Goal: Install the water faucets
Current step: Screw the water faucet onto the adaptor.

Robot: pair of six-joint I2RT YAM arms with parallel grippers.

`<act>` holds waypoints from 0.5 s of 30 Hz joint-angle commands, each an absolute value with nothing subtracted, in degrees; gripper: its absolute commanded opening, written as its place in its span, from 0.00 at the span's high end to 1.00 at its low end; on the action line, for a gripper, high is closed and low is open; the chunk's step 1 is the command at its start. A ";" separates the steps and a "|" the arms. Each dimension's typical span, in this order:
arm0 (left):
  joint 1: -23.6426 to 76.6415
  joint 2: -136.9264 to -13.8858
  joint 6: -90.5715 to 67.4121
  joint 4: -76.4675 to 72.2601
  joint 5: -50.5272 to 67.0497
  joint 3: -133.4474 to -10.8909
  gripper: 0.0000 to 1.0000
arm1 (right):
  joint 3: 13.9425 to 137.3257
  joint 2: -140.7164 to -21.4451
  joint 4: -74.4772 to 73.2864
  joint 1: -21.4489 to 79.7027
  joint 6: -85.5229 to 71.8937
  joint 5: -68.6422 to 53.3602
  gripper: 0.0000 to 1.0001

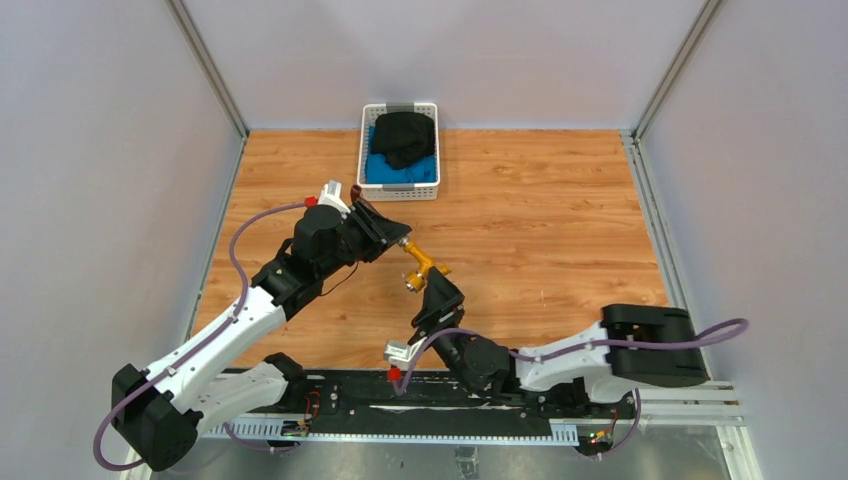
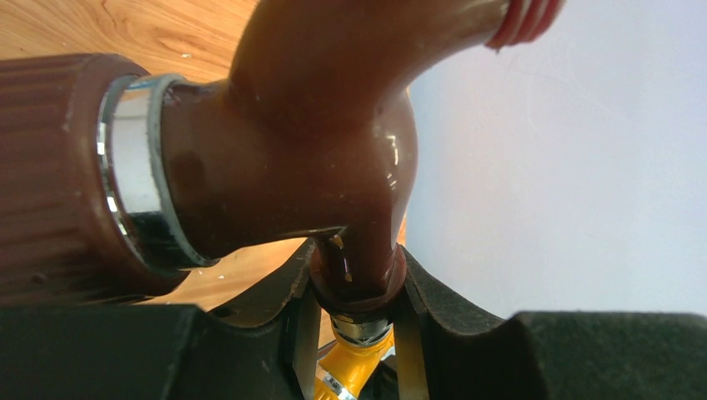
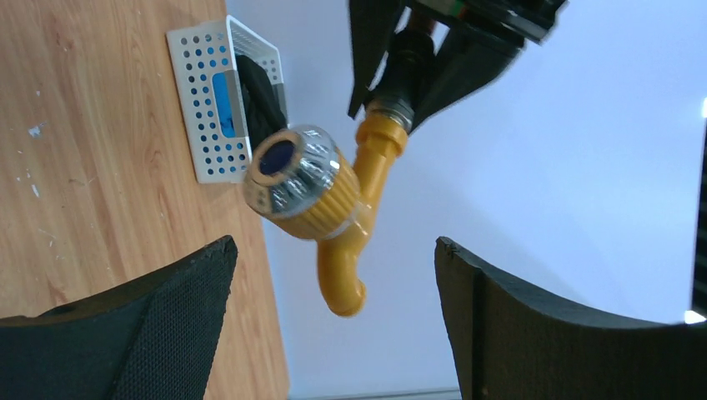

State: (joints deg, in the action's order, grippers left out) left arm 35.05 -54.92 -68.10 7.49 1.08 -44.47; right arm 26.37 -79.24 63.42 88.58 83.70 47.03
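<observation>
Two faucets joined end to end, held above the middle of the table

The wooden table [image 1: 560, 220] carries a white basket [image 1: 400, 192] of dark and blue cloth at its far edge. The left gripper [image 2: 354, 292] is clamped on the neck of the reddish-brown faucet [image 2: 283, 150]. The yellow faucet [image 3: 350, 208] sticks out beyond those fingers, joined to it at a silvery threaded collar and clear of the wood. The right gripper [image 1: 438, 290] is spread wide to either side of the yellow faucet and touches nothing. The step looks like a re-grip for turning. The right fingers should close squarely on the yellow body beside the blue-marked knob [image 3: 292, 171], not on the spout. The wrist should stay in line with the thread, so the joint does not cross or slip in the left hold.
</observation>
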 commanded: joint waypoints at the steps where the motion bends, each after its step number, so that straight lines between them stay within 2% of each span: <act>1: 34.84 -54.17 -68.39 4.75 3.33 -45.96 1.00 | 29.19 -92.55 91.30 88.12 103.75 53.58 0.13; 5: 34.81 -53.52 -68.38 4.95 3.95 -45.42 1.00 | 32.05 -98.53 91.43 87.59 103.82 53.04 0.13; 10: 34.87 -51.94 -68.32 5.57 3.65 -44.19 1.00 | 33.67 -99.15 91.49 86.92 102.66 53.36 0.13; 15: 34.82 -50.79 -67.59 6.59 3.39 -44.03 1.00 | 33.85 -98.11 91.47 84.83 100.68 53.45 0.18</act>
State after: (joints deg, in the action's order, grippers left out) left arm 35.05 -52.66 -68.05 7.79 2.81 -44.18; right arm 32.97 -99.18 85.56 86.72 101.65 52.14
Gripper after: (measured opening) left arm 0.352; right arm 0.843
